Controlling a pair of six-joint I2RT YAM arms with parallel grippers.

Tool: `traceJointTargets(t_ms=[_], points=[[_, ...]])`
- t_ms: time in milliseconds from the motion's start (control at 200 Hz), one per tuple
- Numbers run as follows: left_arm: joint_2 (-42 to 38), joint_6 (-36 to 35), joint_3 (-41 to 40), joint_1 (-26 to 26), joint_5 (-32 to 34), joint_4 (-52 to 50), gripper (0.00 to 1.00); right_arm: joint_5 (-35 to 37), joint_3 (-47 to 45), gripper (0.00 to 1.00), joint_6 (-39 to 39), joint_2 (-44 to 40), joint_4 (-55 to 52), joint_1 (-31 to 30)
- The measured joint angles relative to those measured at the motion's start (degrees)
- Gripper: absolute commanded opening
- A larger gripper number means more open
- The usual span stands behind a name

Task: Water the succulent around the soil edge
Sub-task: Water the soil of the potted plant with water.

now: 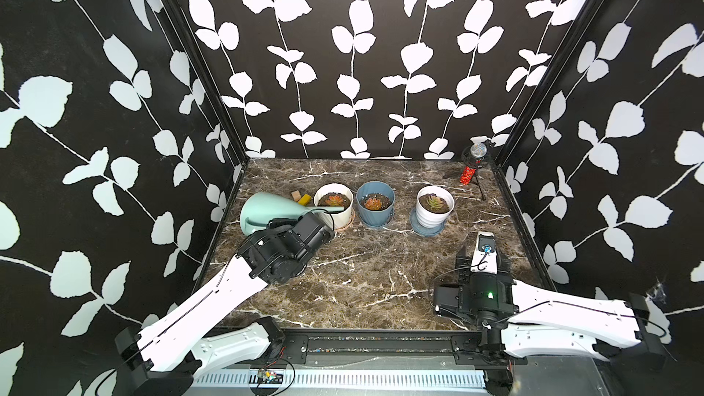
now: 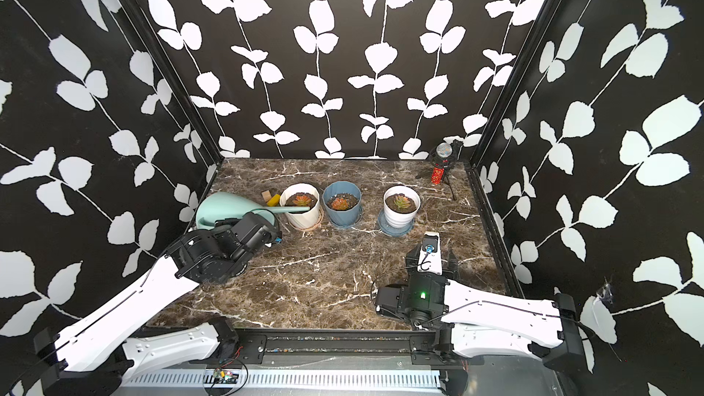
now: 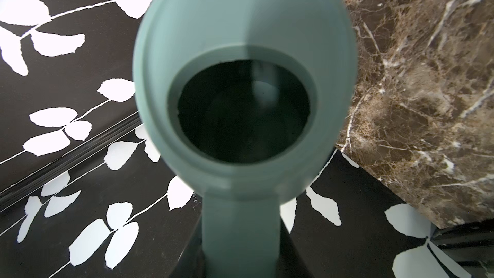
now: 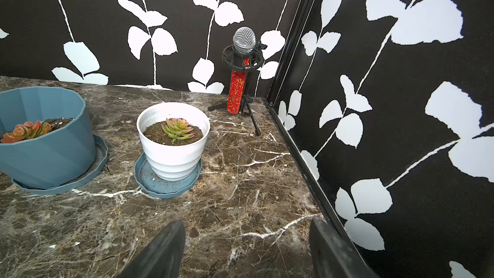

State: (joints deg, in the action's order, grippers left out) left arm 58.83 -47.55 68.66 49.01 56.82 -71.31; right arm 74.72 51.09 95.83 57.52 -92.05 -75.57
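can tipped over the first pot

my left fingers [image 3: 191, 260] are clamped on the handle of the mint watering can [image 1: 266, 205]. the can is tilted over, and its spout [image 1: 327, 208] reaches across the near rim of the leftmost white pot [image 1: 343, 219]. the spout tip sits over the edge of the soil [image 1: 324, 201], just in front of the orange succulent [image 1: 335, 198]. i cannot tell whether water is running. my right fingers [image 4: 165, 250] stand wide apart with nothing between them. they are above the marble worktop [image 1: 362, 268], near the ribbed white pot [image 1: 434, 213] and well apart from the can.
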Motion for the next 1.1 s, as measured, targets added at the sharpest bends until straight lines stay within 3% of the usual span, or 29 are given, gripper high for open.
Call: traceJointTargets(t_ms=[1100], points=[[-3.5, 1.6, 1.7, 0.8, 6.6, -10.6, 0.00, -0.2, -1.3, 0.76, -0.1, 0.0, 1.1, 0.0]])
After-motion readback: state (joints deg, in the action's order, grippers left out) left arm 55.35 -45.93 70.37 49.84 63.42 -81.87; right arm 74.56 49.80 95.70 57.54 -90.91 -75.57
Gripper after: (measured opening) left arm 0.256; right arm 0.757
